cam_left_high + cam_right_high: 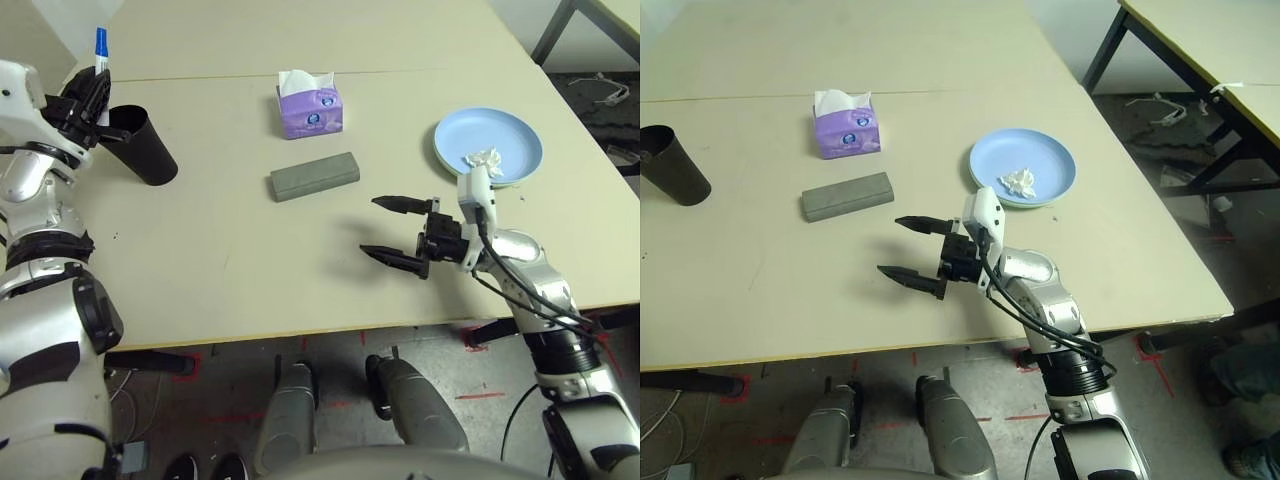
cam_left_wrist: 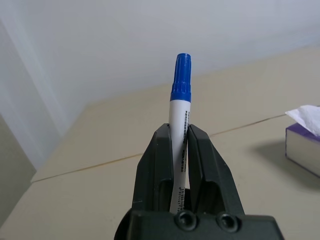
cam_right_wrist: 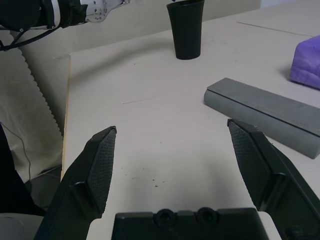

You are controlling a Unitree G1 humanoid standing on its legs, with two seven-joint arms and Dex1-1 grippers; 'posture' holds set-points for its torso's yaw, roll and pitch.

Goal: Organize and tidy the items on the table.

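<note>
My left gripper point(image 1: 95, 95) is shut on a white marker with a blue cap point(image 1: 101, 50), held upright just above and beside the rim of the black cup point(image 1: 140, 145) at the table's far left. The wrist view shows the marker point(image 2: 180, 85) pinched between both fingers. My right gripper point(image 1: 395, 232) hovers open and empty over the table point(image 1: 230, 270), a little in front of the grey glasses case point(image 1: 314, 176). The purple tissue box point(image 1: 312, 105) stands behind the case. A crumpled white tissue point(image 1: 483, 158) lies on the blue plate point(image 1: 505, 135), which rests on a green plate whose rim point(image 1: 438, 152) just shows.
The table's right edge runs just beyond the plates, with dark legs of other tables point(image 1: 1200, 170) and cables on the floor past it. The front edge lies close under my right forearm. A seam line point(image 1: 400, 72) crosses the tabletop behind the tissue box.
</note>
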